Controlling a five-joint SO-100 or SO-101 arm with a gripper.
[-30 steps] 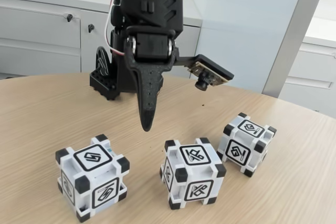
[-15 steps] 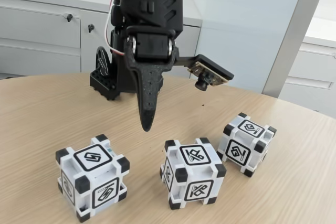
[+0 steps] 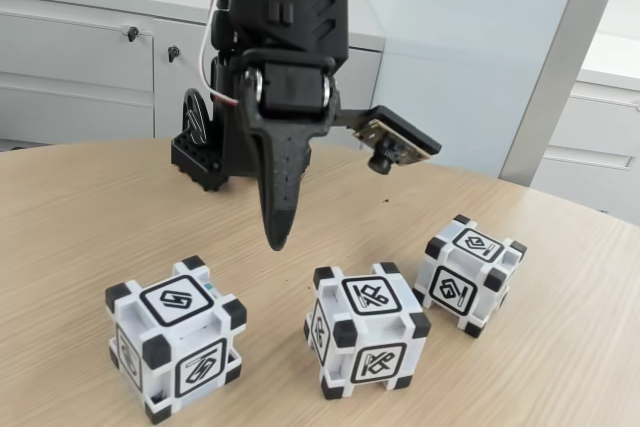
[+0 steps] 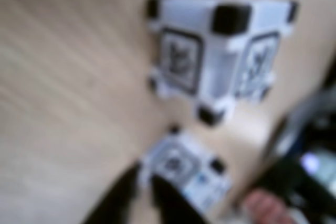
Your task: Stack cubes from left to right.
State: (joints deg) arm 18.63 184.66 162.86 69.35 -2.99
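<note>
**Waiting to Begin: Three Cubes Are Seen in a Row**

Three cubes are seen on the bench (image 3: 80, 207) in the fixed view, and none is stacked yet. The left cube (image 3: 176, 337) is set near the front edge. The middle cube (image 3: 366, 329) is set beside it with a gap between, and the right cube (image 3: 470, 273) is set a little farther back, just beside the middle one. All three are upright and apart from each other. So the whole task is judged to be left: no cube is lifted, and no cube is placed on another.

The end effector (image 3: 276, 237) is held above the bench, between the left cube and the middle cube but farther back, and nothing is touched by it. It is seen as one dark point with no gap, so it is taken to be closed, and nothing is held in it. In the blurry wrist view its dark tips (image 4: 144, 195) are seen close to one cube (image 4: 184, 174), with another cube (image 4: 220, 56) farther off.

A small camera (image 3: 398, 144) is fixed at the side of the arm. White cupboards (image 3: 80, 57) are seen behind the bench. Nothing is seen in the way of the cubes.
</note>
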